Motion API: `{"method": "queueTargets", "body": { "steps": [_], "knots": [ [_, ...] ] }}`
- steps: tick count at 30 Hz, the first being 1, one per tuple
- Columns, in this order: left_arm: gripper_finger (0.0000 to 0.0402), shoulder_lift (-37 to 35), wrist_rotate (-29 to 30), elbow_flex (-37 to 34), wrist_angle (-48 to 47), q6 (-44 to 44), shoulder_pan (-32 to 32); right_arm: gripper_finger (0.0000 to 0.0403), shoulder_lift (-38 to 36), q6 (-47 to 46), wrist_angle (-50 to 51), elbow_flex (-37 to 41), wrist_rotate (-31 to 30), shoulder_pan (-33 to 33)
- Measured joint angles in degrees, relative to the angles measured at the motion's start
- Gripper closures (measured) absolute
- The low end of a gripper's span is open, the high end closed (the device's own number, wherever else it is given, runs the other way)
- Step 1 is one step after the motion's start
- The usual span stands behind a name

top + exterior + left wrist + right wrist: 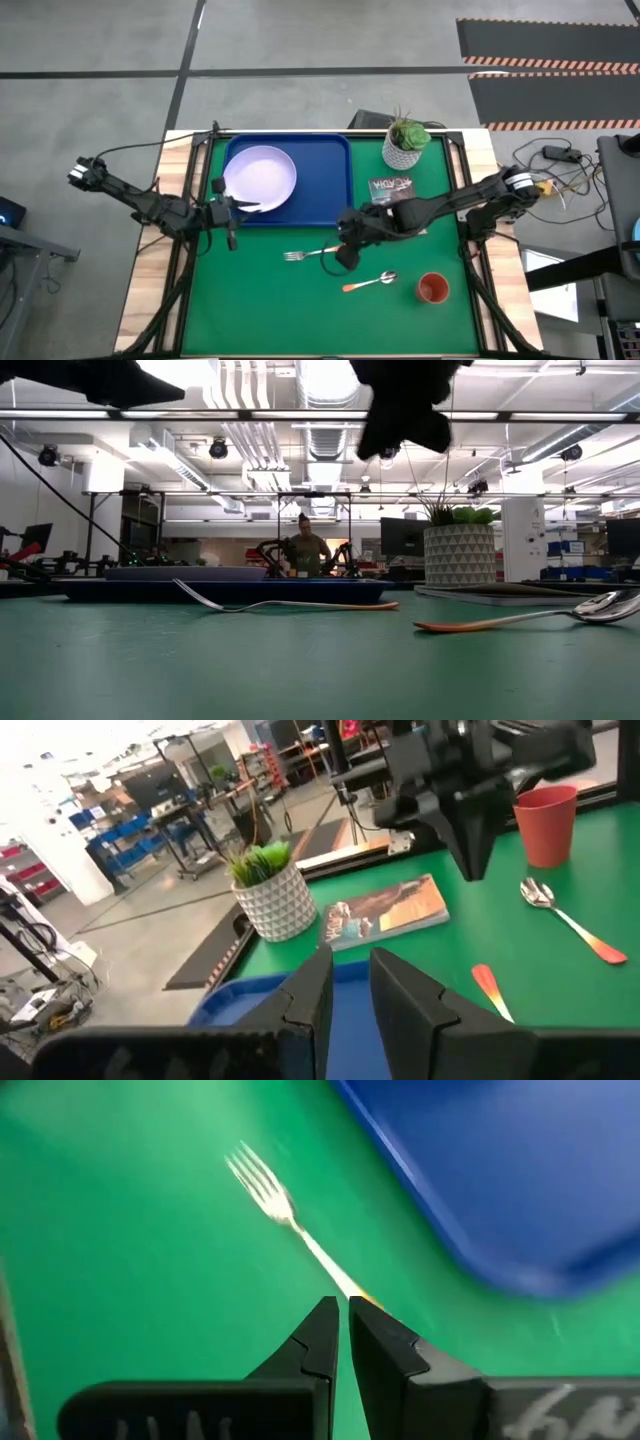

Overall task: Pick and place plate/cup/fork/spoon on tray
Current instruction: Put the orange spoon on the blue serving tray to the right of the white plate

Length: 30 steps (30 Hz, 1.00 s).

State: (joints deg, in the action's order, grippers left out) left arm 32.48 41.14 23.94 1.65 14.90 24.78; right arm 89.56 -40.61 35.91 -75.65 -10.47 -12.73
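The lavender plate (pixel 262 178) lies flat in the left half of the blue tray (pixel 330 180). My left gripper (pixel 240 208) is high above the plate's near-left rim; the left wrist view shows it (pixel 348 975) open by a narrow gap, with only blue tray between its fingers. The fork (pixel 305 254) lies flat on the green mat in front of the tray, prongs toward the table's left. My right gripper (pixel 345 258) is shut and hangs above the fork's orange handle end (pixel 358 1295), well clear of it in the low view (pixel 400 420). The spoon (pixel 372 282) and the orange-red cup (pixel 432 289) sit on the mat nearer the front right.
A white pot with a green plant (pixel 405 145) stands at the far right of the mat. A printed booklet (pixel 392 188) lies in front of it, to the right of the tray. The mat's near left part is bare.
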Motion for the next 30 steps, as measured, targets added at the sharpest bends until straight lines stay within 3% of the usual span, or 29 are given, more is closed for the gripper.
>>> {"method": "queueTargets", "body": {
  "steps": [5, 10, 14, 21, 25, 30],
  "knots": [
    [0.0346, -0.27, 3.47, 0.02, 2.49, 3.45, -0.05, 0.0381, 1.27, -8.07, 11.33, -0.7, 1.11, -1.2],
    [0.0346, -0.31, 6.46, 0.02, 3.75, 6.53, -0.05, 0.0381, 1.4, -14.69, 19.0, -0.3, 7.51, -0.97],
    [0.0346, -0.51, 7.38, 0.02, 4.08, 7.83, -0.05, 0.0381, 1.14, -15.86, 19.53, -0.4, 13.56, -1.37],
    [0.0346, -0.67, 7.4, 0.02, 4.21, 8.17, -0.05, 0.0381, 1.05, -23.6, 19.48, -0.79, 18.43, -4.1],
    [0.0346, -0.58, 7.39, 0.02, 4.15, 8.15, -0.05, 0.0375, 2.25, -19.99, 18.57, -0.79, 18.44, -5.4],
    [0.0346, -0.23, 7.38, 0.0, 3.99, 8.07, -0.05, 0.0338, 5.05, -12.68, 18.15, -0.73, 18.38, -6.49]
  ]
}}
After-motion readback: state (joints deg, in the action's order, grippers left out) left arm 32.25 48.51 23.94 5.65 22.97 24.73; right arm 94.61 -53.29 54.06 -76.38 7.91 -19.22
